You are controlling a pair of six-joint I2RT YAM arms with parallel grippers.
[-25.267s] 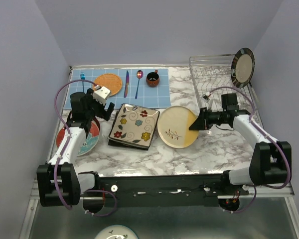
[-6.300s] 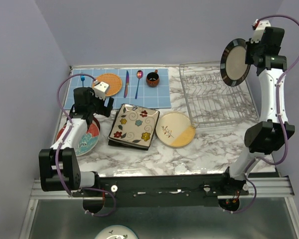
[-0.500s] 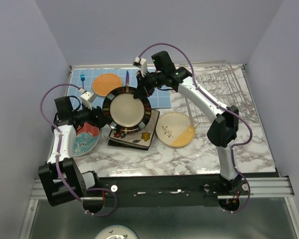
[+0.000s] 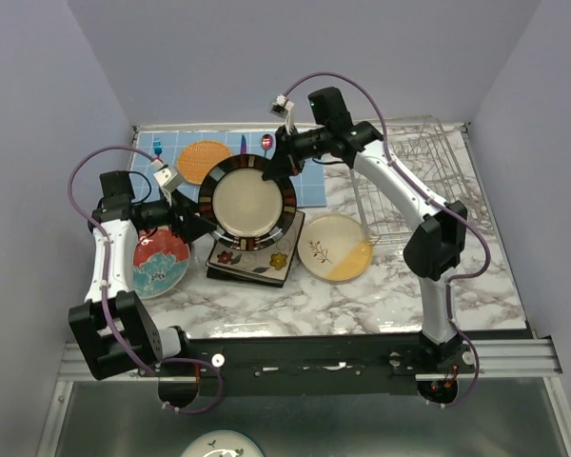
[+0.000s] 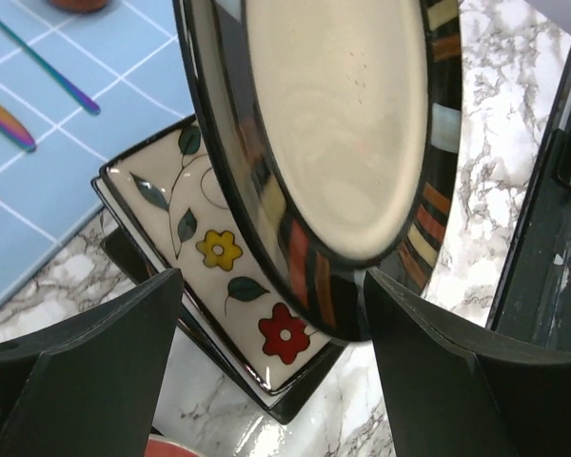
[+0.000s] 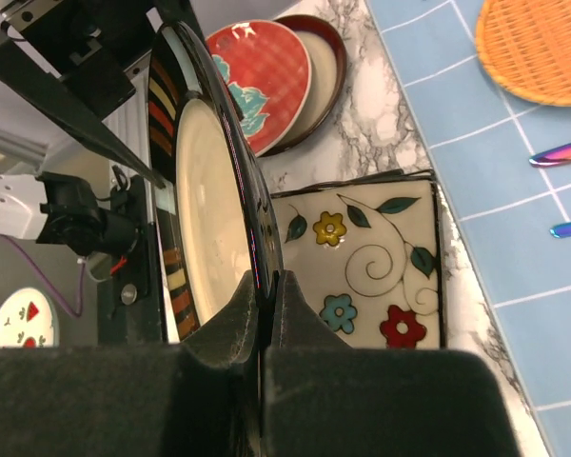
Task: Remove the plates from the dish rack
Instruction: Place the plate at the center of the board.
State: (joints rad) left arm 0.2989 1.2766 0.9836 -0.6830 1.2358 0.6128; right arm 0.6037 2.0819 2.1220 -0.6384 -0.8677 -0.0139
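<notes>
A round stripe-rimmed plate (image 4: 246, 198) with a cream centre hangs tilted over the square flowered plate (image 4: 263, 255). My right gripper (image 4: 271, 164) is shut on its far rim; in the right wrist view the fingers (image 6: 269, 295) pinch the dark edge of this plate (image 6: 205, 209). My left gripper (image 4: 192, 224) is open at the plate's left side. In the left wrist view the lower rim of the plate (image 5: 333, 124) sits between the spread fingers of the left gripper (image 5: 271, 286), untouched. The dish rack (image 4: 409, 181) stands at the back right.
A cream plate (image 4: 335, 247) lies right of the square stack. A red and teal plate (image 4: 160, 263) lies at the left. An orange woven mat (image 4: 205, 160) and cutlery rest on the blue placemat (image 4: 309, 186) at the back.
Earlier the striped plate stood in the rack, then was lifted high. In the last half second it moved slightly up and right, and the left gripper opened near its rim.
</notes>
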